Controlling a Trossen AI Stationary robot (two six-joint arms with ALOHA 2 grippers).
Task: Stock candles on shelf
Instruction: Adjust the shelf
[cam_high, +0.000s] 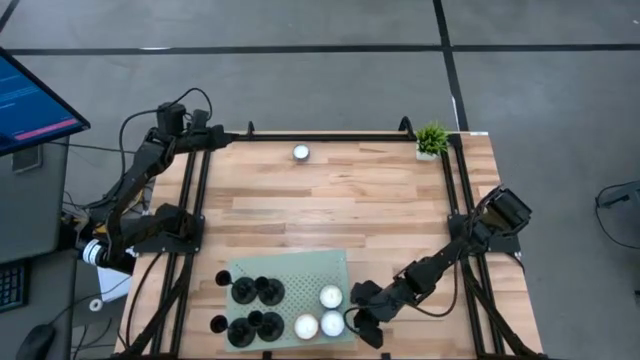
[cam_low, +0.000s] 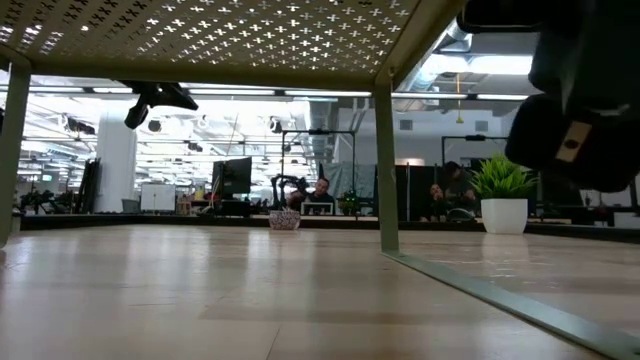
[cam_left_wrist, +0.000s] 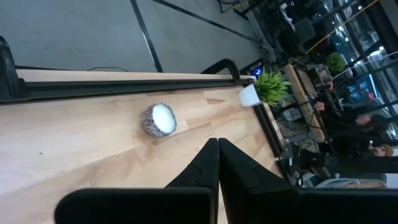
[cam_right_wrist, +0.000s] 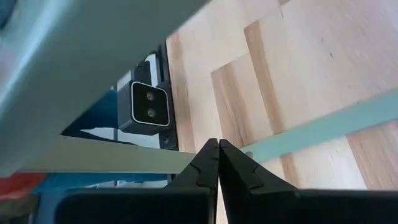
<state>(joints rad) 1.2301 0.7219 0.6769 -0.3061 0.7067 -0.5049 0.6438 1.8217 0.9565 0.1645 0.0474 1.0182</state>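
High view shows the shelf (cam_high: 290, 275), a pale green perforated panel, standing at the near edge of the table (cam_high: 330, 200). Three candles sit on its right half: one (cam_high: 330, 296) further in, and two (cam_high: 306, 326) (cam_high: 332, 323) side by side along the near edge. Several black round holders (cam_high: 255, 292) crowd the shelf's left half, and what they are exactly is hard to make out. A fourth candle (cam_high: 301, 152) lies alone by the far edge of the table, well apart from the shelf. A small potted plant (cam_high: 432, 140) stands at the far right corner.

The right gripper (cam_high: 362, 322) is low at the shelf's right edge, just beside the nearest two candles; its fingers are pressed together and hold nothing. In the right wrist view the closed fingers (cam_right_wrist: 205, 168) point under the green panel (cam_right_wrist: 323, 127), whose edge cuts across the picture, and a small camera (cam_right_wrist: 149, 106) shows at the table edge behind.

The left gripper (cam_high: 205, 135) hangs by the far left corner of the table, also closed and empty. Its wrist view shows the joined fingers (cam_left_wrist: 211, 165) aimed at the lone candle (cam_left_wrist: 159, 119), with the plant (cam_left_wrist: 267, 87) beyond it.

In the low view the shelf (cam_low: 230, 35) fills the top as a perforated roof, and a dark blurred mass (cam_low: 580, 100) at the right, probably the right arm, hides the space there.
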